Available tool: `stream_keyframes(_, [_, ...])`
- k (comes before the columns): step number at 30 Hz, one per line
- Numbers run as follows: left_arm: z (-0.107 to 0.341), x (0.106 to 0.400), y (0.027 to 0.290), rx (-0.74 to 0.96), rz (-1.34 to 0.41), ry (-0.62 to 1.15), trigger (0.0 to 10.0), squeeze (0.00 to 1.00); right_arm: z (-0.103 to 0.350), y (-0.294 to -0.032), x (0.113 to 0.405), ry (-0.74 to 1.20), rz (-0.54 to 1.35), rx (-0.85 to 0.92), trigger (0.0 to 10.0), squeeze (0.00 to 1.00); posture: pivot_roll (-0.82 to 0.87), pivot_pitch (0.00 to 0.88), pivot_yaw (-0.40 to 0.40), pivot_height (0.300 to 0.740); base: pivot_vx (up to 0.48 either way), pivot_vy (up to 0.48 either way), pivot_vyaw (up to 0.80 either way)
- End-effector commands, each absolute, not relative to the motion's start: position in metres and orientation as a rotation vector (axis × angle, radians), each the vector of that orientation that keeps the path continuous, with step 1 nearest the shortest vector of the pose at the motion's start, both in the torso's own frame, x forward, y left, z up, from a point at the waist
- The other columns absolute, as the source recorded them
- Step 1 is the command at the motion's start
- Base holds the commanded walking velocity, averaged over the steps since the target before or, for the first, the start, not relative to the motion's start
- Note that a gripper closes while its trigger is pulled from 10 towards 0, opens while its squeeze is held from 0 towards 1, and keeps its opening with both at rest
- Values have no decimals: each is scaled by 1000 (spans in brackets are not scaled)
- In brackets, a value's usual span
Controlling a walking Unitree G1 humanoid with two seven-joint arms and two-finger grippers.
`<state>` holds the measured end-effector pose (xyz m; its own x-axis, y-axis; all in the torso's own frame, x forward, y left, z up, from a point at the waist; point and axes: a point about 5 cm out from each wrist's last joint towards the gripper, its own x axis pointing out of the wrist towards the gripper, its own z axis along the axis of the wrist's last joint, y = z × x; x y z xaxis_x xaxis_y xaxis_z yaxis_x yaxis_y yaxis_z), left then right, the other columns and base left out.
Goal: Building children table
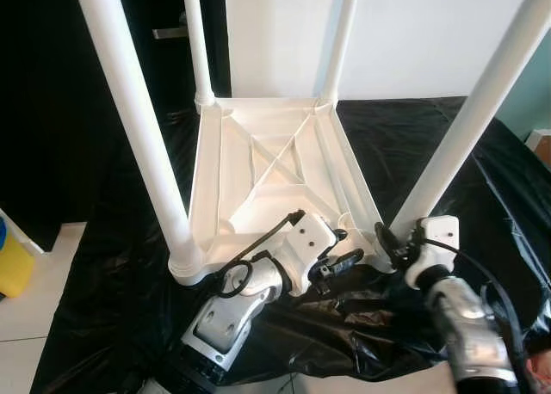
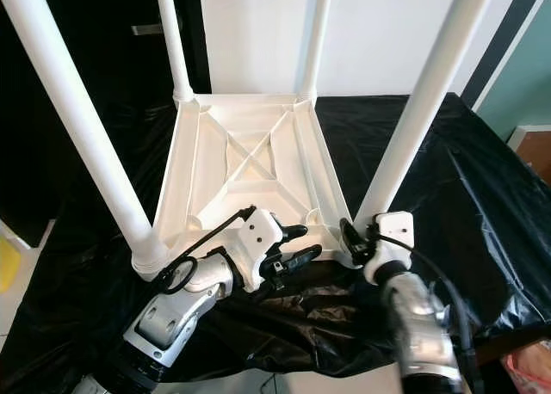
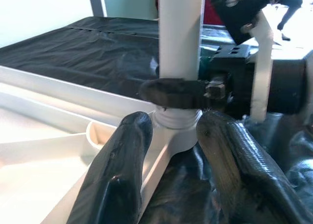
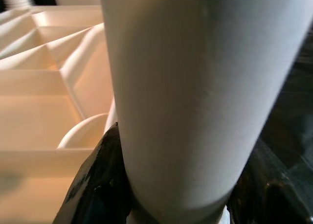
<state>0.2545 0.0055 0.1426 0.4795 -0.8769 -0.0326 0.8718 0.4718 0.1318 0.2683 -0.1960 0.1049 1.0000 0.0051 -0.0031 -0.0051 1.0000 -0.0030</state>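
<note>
White table leg in right hand

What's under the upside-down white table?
A black plastic sheet lies under the upside-down table, spreading past every side. Whatever the sheet covers cannot be seen. The right pincer grips the near right leg at its base.

A black plastic sheet covers the supporting surface. 1 white children table rests on it upside down, 4 legs pointing up.
</note>
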Motion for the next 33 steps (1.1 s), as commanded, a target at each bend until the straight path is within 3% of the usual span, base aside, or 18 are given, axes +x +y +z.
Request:
stream_keyframes(1, [141, 252, 3, 147, -1113, -31, 10000, 0, 101, -196, 267, 32, -31, -5, 10000, 0, -54, 0, -25, 740, 0, 0, 0])
stream_keyframes(6, [143, 253, 3, 142, -1106, -34, 10000, 0, 99, -178, 268, 48, -178, 44, 10000, 0, -51, 0, -31, 740, 0, 0, 0])
stream_keyframes(8, [143, 253, 3, 142, -1106, -34, 10000, 0, 99, -178, 268, 48, -178, 44, 10000, 0, -51, 0, -31, 740, 0, 0, 0])
stream_keyframes(12, [142, 251, 2, 131, -1097, -32, 10000, 0, 101, -152, 271, 47, -175, 84, 10000, 0, -47, 5, -38, 740, 0, 0, 0])
stream_keyframes(26, [141, 251, 5, 133, -1089, -28, 10000, 0, 104, -141, 268, 43, -135, 100, 10000, 0, -44, 11, -47, 740, 0, 0, 0])
stream_keyframes(27, [140, 250, 4, 133, -1089, -26, 10000, 0, 106, -141, 268, 34, -121, 104, 10000, 1000, -45, 11, -50, 740, 0, 0, 0])
stream_keyframes(33, [140, 249, 3, 130, -1090, -25, 10000, 0, 112, -139, 268, -5, -76, 110, 10000, 1000, -49, 10, -55, 740, 0, 0, 0])
